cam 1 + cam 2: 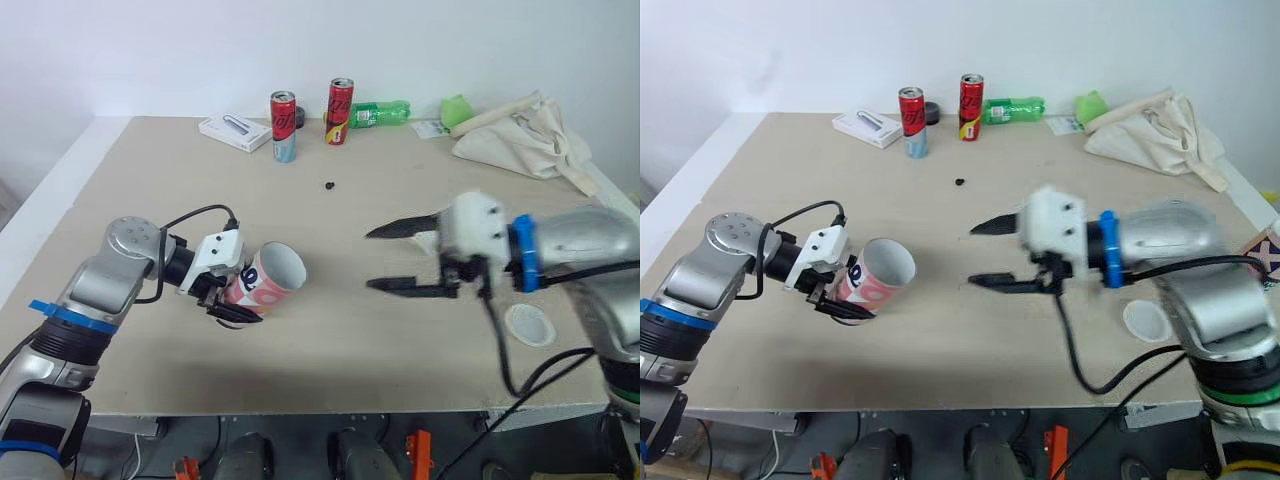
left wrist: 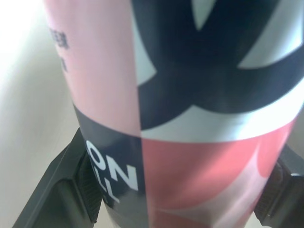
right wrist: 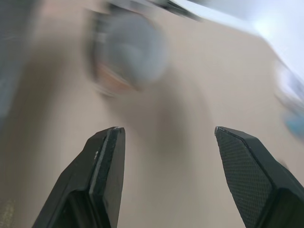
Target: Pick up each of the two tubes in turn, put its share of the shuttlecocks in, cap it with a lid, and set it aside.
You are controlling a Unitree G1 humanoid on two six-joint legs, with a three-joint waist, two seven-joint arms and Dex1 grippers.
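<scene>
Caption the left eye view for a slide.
Left gripper holds the pink tube, its mouth facing the open right gripper.

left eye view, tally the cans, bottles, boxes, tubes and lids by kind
red metal drink cans: 2
green plastic bottle: 1
flat white box: 1
pink and white round tube: 1
round white lid: 1
total: 6
</scene>
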